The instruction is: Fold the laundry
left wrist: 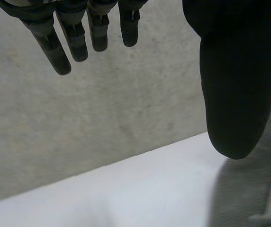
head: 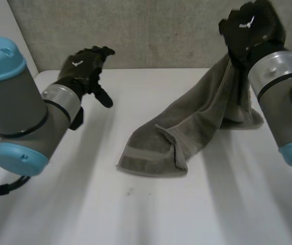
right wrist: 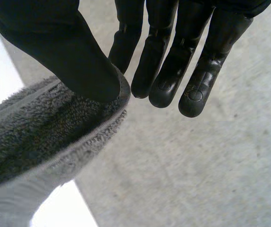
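A grey towel (head: 187,132) lies rumpled on the white table (head: 136,214), with one end lifted at the back right. My right hand (head: 250,28) holds that end up in the air, well above the table. In the right wrist view its thumb (right wrist: 59,47) pinches the towel's hemmed edge (right wrist: 36,137) against a finger. My left hand (head: 82,66) hovers at the back left, apart from the towel, holding nothing. Its fingers (left wrist: 74,33) are straight and spread from the thumb, and a part of the towel (left wrist: 249,189) shows beyond the thumb.
A grey wall (head: 151,30) runs along the table's far edge. Bare table stretches across the front and between my left hand and the towel.
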Controlling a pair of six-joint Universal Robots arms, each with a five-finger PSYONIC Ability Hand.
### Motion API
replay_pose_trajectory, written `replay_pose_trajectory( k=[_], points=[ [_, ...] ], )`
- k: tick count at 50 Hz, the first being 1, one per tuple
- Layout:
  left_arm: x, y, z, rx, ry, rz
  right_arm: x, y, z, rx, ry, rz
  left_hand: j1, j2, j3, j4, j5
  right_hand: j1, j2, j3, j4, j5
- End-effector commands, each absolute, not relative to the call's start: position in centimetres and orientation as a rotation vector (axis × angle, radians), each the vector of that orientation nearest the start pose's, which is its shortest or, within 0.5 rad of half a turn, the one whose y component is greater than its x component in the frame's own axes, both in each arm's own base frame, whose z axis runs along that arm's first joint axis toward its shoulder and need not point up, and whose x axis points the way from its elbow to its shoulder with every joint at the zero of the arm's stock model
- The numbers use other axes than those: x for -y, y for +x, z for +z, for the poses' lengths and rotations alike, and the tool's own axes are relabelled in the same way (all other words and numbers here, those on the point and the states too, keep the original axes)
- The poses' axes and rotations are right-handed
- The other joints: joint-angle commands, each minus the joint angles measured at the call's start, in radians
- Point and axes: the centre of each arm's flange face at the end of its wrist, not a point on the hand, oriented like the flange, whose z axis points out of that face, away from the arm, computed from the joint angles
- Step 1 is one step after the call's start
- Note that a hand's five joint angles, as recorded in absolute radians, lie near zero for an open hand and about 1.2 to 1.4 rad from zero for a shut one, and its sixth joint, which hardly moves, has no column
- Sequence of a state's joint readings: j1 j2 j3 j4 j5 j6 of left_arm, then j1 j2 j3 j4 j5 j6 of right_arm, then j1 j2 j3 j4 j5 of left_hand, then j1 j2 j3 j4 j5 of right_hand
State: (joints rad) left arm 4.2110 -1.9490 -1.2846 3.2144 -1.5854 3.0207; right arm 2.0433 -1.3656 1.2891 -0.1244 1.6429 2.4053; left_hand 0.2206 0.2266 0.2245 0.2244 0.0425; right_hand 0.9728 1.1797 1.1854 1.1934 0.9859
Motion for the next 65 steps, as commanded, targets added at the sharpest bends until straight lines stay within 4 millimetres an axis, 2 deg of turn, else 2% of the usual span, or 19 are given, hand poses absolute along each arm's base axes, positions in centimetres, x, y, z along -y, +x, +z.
replay_pose_trajectory(
  k=[1, 3, 14, 20, 28, 31, 37, 45, 48, 49, 50, 51, 53, 57, 58, 60, 61, 63, 65],
  points=[
    [25.8, -33.0, 26.1, -2.812, 0.398, -2.427, 24.3, 27.2, 38.5, -1.702, -1.071, -2.725, 0.245, 0.239, 0.241, 0.242, 0.249, 0.423, 0.217, 0.211, 0.203, 0.236],
    [25.2, -33.7, 25.7, -2.870, 0.408, -2.403, 23.0, 26.7, 40.2, -1.654, -1.045, -2.758, 0.248, 0.242, 0.244, 0.244, 0.252, 0.423, 0.217, 0.211, 0.203, 0.236],
    [23.2, -36.1, 24.0, -3.246, 0.284, -2.154, 18.8, 27.9, 42.6, -1.494, -1.113, -2.803, 0.237, 0.231, 0.233, 0.233, 0.240, 0.423, 0.217, 0.211, 0.203, 0.236],
    [23.1, -36.9, 20.5, -3.345, 0.304, -1.981, 17.9, 27.9, 43.1, -1.474, -1.119, -2.827, 0.213, 0.207, 0.209, 0.209, 0.217, 0.423, 0.217, 0.211, 0.203, 0.236],
    [23.9, -37.7, 17.3, -3.375, 0.318, -1.881, 17.0, 27.6, 44.1, -1.432, -1.092, -2.851, 0.245, 0.239, 0.241, 0.241, 0.249, 0.423, 0.217, 0.211, 0.203, 0.236],
    [24.0, -37.9, 16.8, -3.381, 0.324, -1.870, 16.9, 27.6, 44.2, -1.429, -1.089, -2.854, 0.284, 0.278, 0.280, 0.280, 0.287, 0.423, 0.217, 0.211, 0.203, 0.236],
    [22.6, -39.4, 16.4, -3.475, 0.506, -1.848, 16.9, 27.6, 43.9, -1.435, -1.098, -2.843, 0.289, 0.283, 0.286, 0.286, 0.293, 0.423, 0.217, 0.211, 0.203, 0.236],
    [22.3, -40.9, 16.5, -3.469, 0.619, -2.000, 16.0, 28.4, 43.3, -1.418, -1.132, -2.799, 0.245, 0.239, 0.241, 0.242, 0.249, 0.423, 0.217, 0.211, 0.203, 0.236],
    [21.9, -41.4, 15.5, -3.483, 0.651, -1.974, 15.8, 28.6, 43.0, -1.416, -1.141, -2.789, 0.366, 0.360, 0.362, 0.362, 0.369, 0.423, 0.217, 0.211, 0.203, 0.236],
    [21.7, -41.6, 15.4, -3.483, 0.662, -1.973, 15.9, 28.6, 42.9, -1.419, -1.144, -2.786, 0.691, 0.685, 0.687, 0.687, 0.695, 0.423, 0.217, 0.211, 0.203, 0.236],
    [21.7, -41.6, 15.4, -3.483, 0.662, -1.973, 15.9, 28.6, 42.9, -1.419, -1.144, -2.786, 0.695, 0.689, 0.691, 0.691, 0.698, 0.423, 0.217, 0.211, 0.203, 0.236],
    [21.6, -41.5, 15.4, -3.473, 0.651, -1.972, 15.9, 28.7, 42.8, -1.420, -1.150, -2.784, 1.133, 1.127, 1.130, 1.130, 1.137, 0.423, 0.217, 0.211, 0.203, 0.236],
    [21.6, -41.4, 15.6, -3.449, 0.644, -1.993, 16.1, 28.7, 42.7, -1.426, -1.152, -2.783, 1.176, 1.170, 1.172, 1.172, 1.179, 0.423, 0.217, 0.211, 0.203, 0.236],
    [24.2, -39.3, 18.8, -3.194, 0.429, -2.223, 16.9, 28.6, 42.1, -1.465, -1.170, -2.777, 1.176, 1.170, 1.172, 1.172, 1.179, 0.423, 0.217, 0.211, 0.203, 0.236],
    [24.3, -39.2, 18.8, -3.193, 0.428, -2.224, 17.1, 28.6, 41.7, -1.483, -1.180, -2.766, 1.176, 1.170, 1.172, 1.172, 1.179, 0.423, 0.217, 0.211, 0.203, 0.236],
    [28.3, -34.8, 22.4, -2.900, 0.153, -2.375, 17.5, 28.5, 41.3, -1.504, -1.186, -2.760, 1.176, 1.170, 1.172, 1.172, 1.179, 0.423, 0.217, 0.211, 0.203, 0.236],
    [28.3, -34.7, 22.4, -2.899, 0.152, -2.376, 18.2, 28.1, 40.7, -1.547, -1.195, -2.755, 1.176, 1.170, 1.172, 1.172, 1.179, 0.423, 0.217, 0.211, 0.203, 0.236],
    [29.5, -32.1, 25.2, -2.765, 0.120, -2.443, 19.1, 27.7, 39.9, -1.600, -1.206, -2.746, 1.176, 1.170, 1.172, 1.172, 1.179, 0.423, 0.217, 0.211, 0.203, 0.236],
    [29.5, -31.0, 26.5, -2.724, 0.128, -2.469, 19.9, 27.1, 39.1, -1.658, -1.213, -2.737, 1.176, 1.170, 1.172, 1.172, 1.179, 0.423, 0.217, 0.211, 0.203, 0.236]
  ],
)
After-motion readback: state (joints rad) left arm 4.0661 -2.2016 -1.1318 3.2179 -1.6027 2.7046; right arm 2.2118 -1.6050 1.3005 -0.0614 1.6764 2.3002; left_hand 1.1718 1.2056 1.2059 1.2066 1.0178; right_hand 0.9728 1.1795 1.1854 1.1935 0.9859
